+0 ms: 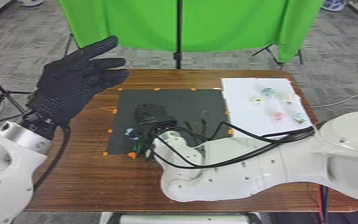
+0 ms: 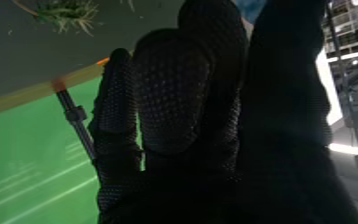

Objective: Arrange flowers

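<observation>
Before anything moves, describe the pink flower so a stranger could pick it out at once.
On the brown table, find the white sheet right of the dark mat. The pink flower lies on the half nearer the robot, just left of a paler bloom. Its pink sets it apart from the yellow flower and the blue flower farther off.

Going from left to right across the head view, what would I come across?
The robot's left hand → its right hand, at the dark mat → the white sheet with small pale flowers on it.
</observation>
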Robot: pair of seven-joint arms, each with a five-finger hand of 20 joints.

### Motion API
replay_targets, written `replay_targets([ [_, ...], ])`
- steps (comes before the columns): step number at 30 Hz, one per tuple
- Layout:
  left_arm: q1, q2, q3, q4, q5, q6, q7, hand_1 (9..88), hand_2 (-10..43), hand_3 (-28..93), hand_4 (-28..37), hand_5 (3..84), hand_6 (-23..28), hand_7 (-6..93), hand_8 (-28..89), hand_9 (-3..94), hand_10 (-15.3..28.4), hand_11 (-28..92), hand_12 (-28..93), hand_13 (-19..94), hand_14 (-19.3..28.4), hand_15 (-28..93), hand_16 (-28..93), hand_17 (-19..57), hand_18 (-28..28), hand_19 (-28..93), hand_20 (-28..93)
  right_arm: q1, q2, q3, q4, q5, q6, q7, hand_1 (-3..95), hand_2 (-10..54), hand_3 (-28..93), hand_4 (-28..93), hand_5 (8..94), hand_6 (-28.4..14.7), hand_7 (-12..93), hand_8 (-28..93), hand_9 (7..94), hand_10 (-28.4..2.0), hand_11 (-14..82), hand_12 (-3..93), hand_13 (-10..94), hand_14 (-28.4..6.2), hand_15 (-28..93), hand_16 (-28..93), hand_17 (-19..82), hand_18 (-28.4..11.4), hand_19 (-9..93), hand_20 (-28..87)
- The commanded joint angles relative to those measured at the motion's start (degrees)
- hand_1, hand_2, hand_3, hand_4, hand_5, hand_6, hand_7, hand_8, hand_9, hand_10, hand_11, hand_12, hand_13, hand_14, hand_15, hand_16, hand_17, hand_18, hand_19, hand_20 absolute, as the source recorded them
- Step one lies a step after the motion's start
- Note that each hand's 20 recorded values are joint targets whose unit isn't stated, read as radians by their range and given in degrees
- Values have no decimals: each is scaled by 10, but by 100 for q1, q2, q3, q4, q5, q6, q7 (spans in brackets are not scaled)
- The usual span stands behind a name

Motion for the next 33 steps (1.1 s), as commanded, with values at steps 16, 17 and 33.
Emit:
replay_targets([
  [16,209,-39,-80,-42,1,96,85,235,83,753,-248,308,77,158,-106,285,217,285,112,205,284,503,-94,-94,279,602,162,247,-58,-172,-5,-83,206,-206,587,-90,551,-283,831,56,145,-10,911,-71,211,233,835,-26,604,196,284,-181,790,273],
  [17,244,-28,-99,-50,-1,108,111,235,83,752,-248,308,77,158,-106,285,217,286,112,206,284,503,-94,-94,279,603,162,251,-54,-178,-6,-36,225,-265,581,-91,556,-283,826,54,145,-9,910,-72,213,231,835,-26,604,195,284,-182,791,273],
  [33,533,51,-284,-152,-10,230,460,235,84,754,-250,308,78,158,-106,285,217,286,112,207,284,504,-94,-94,279,603,162,213,465,621,-316,876,-2372,-2322,285,59,888,-282,412,51,135,-129,848,-122,426,201,774,-82,792,195,250,-220,783,294],
])
